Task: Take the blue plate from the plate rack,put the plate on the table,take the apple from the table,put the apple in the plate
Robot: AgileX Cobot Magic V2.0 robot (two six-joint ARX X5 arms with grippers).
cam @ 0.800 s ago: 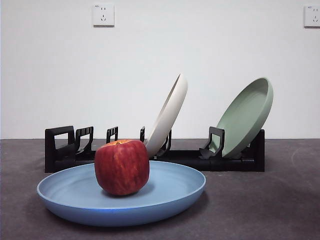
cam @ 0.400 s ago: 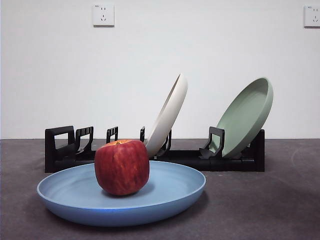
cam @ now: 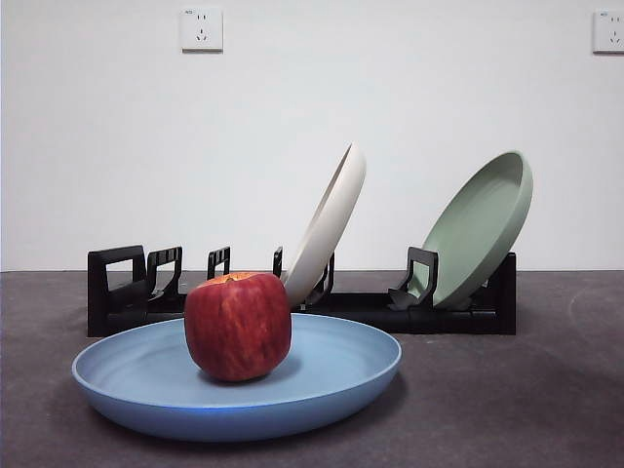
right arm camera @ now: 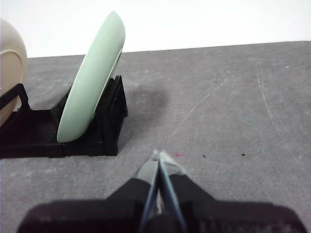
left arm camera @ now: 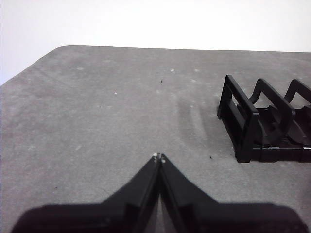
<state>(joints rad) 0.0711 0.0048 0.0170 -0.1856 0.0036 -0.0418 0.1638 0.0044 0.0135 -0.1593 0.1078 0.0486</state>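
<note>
The red apple [cam: 238, 326] stands in the light-blue plate [cam: 331, 375], which lies flat on the dark grey table [cam: 507, 400] in front of the black plate rack [cam: 117, 292]. My left gripper [left arm camera: 159, 158] is shut and empty over bare table, with the rack's end handle [left arm camera: 240, 119] off to one side. My right gripper [right arm camera: 158, 156] is shut and empty over bare table near the rack's other end [right arm camera: 104, 128]. Neither gripper shows in the front view.
A cream-white plate [cam: 330, 224] and a sage-green plate [cam: 480, 226] lean in the rack; the green plate also shows in the right wrist view [right arm camera: 92, 77], the cream one at its edge [right arm camera: 10, 68]. A white wall with sockets [cam: 201, 29] stands behind.
</note>
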